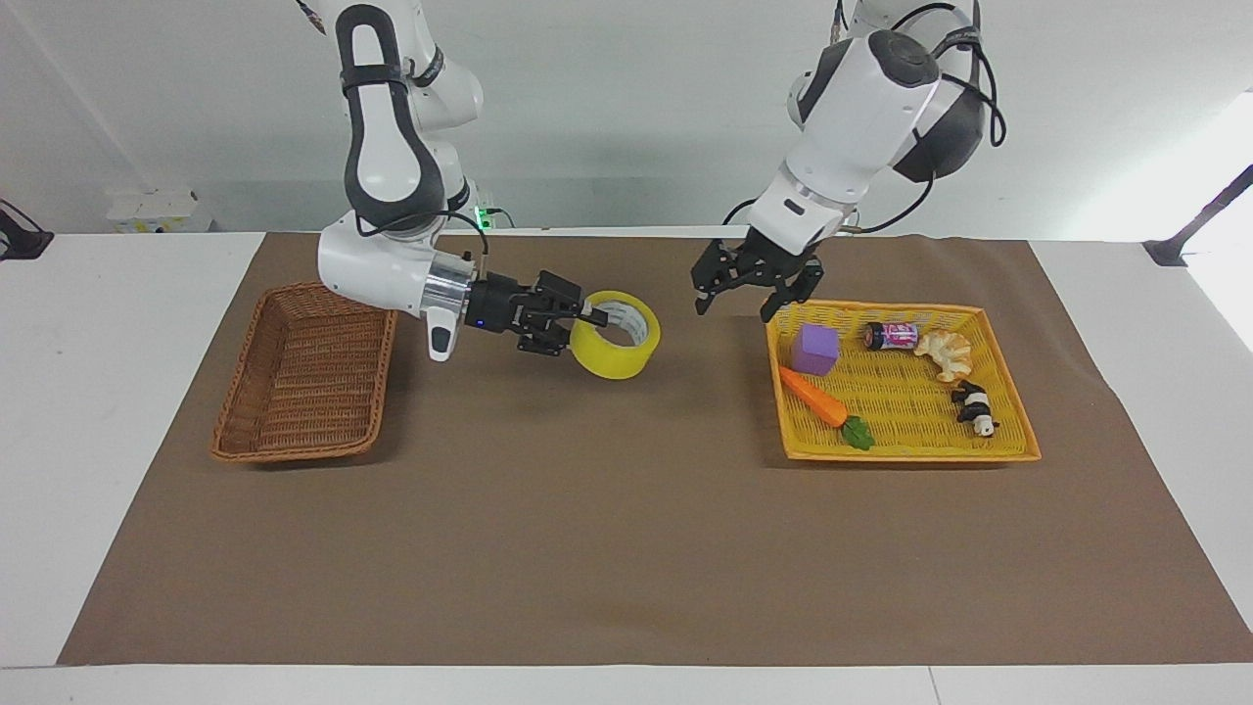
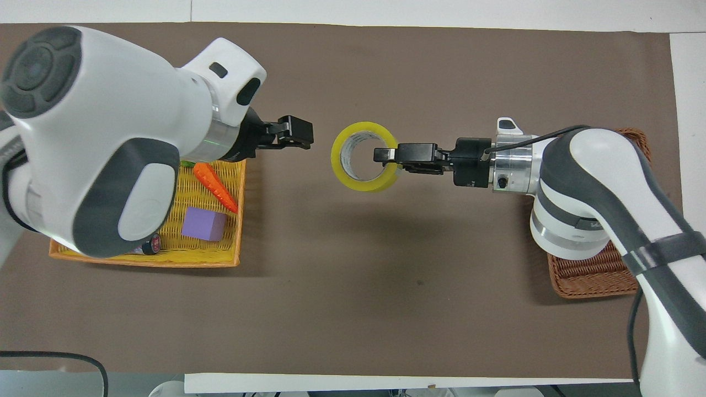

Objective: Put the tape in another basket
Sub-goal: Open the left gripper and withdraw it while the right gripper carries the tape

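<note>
The yellow tape [image 1: 602, 360] hangs in the air over the brown mat, between the two baskets. My right gripper [image 1: 590, 318] is shut on its wall, one finger inside the white core; it also shows in the overhead view [image 2: 386, 157] with the tape [image 2: 364, 186]. The dark brown wicker basket [image 1: 308, 377] stands empty at the right arm's end of the table, partly under the right arm in the overhead view [image 2: 595, 270]. My left gripper [image 1: 734, 305] is open and empty, raised over the mat beside the yellow basket's corner, and also shows from above [image 2: 298, 133].
The yellow-orange basket [image 1: 910, 452] at the left arm's end holds a purple cube [image 1: 815, 350], a carrot [image 1: 812, 395], a small can [image 1: 891, 336], a pastry [image 1: 945, 352] and a panda toy [image 1: 974, 408]. A brown mat [image 1: 626, 548] covers the table.
</note>
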Controlling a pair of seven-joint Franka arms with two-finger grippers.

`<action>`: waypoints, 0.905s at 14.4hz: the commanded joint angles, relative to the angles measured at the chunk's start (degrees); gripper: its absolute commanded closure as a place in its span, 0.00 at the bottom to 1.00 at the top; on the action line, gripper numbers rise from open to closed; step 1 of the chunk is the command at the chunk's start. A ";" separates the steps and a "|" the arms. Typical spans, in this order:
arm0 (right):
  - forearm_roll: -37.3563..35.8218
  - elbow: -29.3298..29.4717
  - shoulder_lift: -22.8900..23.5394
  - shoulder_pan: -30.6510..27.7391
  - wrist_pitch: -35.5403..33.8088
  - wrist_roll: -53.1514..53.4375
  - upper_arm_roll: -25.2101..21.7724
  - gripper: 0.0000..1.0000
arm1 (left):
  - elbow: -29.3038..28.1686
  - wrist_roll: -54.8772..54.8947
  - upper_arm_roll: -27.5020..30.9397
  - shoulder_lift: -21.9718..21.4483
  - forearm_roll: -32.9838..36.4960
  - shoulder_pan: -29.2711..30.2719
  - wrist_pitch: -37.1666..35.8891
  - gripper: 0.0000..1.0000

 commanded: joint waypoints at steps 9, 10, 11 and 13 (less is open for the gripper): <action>-25.49 3.60 -0.36 -29.01 -23.23 -0.40 0.25 1.00 | -0.64 21.05 -0.26 -2.48 9.43 21.69 -7.98 0.00; -27.17 4.21 0.08 -31.30 -25.25 -0.74 0.25 1.00 | -1.34 21.07 -0.25 -2.65 9.43 22.39 -7.90 0.00; -28.49 5.17 0.86 -33.33 -27.18 -1.70 0.25 1.00 | -1.52 21.42 -0.43 -2.83 9.43 23.27 -7.63 0.00; -32.09 8.94 4.89 -37.81 -31.84 -5.82 0.25 1.00 | -1.70 21.16 -0.60 -2.92 9.43 22.41 -7.63 0.00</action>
